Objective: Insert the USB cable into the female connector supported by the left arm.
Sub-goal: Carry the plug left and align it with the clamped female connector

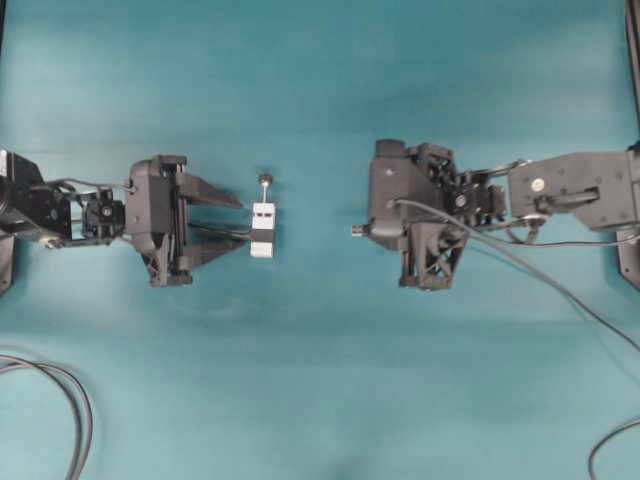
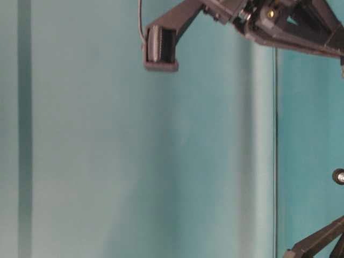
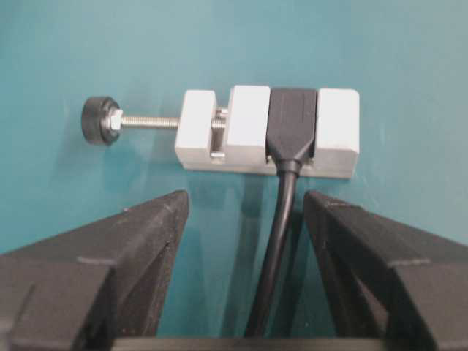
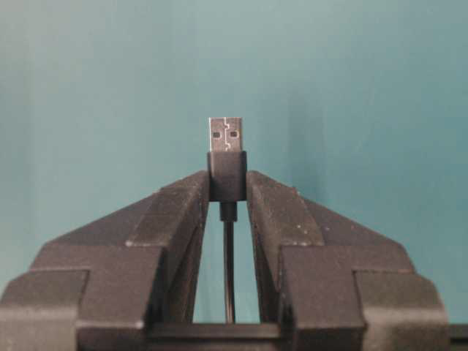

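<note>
The female connector [image 1: 263, 222] is a white block [image 3: 248, 131] with a black socket [image 3: 292, 117] clamped in it and a screw rod ending in a black knob [image 3: 99, 121]. It lies on the teal surface just past my left gripper [image 3: 245, 196], which is open. The socket's own cable [image 3: 281, 241] runs back between the fingers [image 3: 146, 248]. My right gripper [image 4: 227, 179] is shut on the USB cable's dark plug [image 4: 227, 174], and the metal tip [image 4: 225, 135] sticks out forward. From overhead the plug [image 1: 357, 230] points left at the block across a wide gap.
Thick black cables [image 1: 75, 400] loop at the front left and another cable [image 1: 610, 450] curls at the front right. A thin cable [image 1: 540, 275] trails from the right wrist toward the right edge. Part of the right arm [image 2: 160, 48] hangs high in the table-level view.
</note>
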Controlling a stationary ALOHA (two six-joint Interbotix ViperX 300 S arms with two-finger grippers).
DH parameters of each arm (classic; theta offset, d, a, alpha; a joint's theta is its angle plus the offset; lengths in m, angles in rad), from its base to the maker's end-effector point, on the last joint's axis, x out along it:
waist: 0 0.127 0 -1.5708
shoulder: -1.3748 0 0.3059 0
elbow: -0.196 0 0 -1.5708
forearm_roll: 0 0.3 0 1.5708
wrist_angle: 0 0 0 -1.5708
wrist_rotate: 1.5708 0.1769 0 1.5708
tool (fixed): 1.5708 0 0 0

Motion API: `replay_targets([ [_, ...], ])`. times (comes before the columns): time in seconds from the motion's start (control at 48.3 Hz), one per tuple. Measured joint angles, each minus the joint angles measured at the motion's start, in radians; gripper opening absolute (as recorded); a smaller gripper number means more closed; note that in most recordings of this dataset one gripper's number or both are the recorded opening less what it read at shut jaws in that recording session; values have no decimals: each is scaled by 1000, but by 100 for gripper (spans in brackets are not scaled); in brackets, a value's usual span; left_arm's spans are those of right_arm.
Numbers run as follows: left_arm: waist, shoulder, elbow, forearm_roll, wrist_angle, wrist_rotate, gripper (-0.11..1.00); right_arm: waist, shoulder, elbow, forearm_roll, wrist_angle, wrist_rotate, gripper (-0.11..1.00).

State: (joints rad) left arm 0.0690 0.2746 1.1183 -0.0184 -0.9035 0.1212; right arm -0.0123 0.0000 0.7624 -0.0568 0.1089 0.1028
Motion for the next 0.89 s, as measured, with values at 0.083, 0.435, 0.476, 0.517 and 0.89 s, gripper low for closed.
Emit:
replay_targets([
  [0.083,0,14,-2,0,-15,0,72,3,9,-31,0,49,0,21],
  [0.435,-6,72,-23,2,-78,0,72,8,44,-101,0,104,38,21],
  [0.476,-5,77,-25,2,-81,0,72,8,52,-107,0,103,48,21],
  [0.517,-6,78,-25,2,-84,0,72,8,64,-115,0,104,51,21],
  [0.89,-6,87,-28,2,-92,0,72,9,166,-224,0,120,51,21],
])
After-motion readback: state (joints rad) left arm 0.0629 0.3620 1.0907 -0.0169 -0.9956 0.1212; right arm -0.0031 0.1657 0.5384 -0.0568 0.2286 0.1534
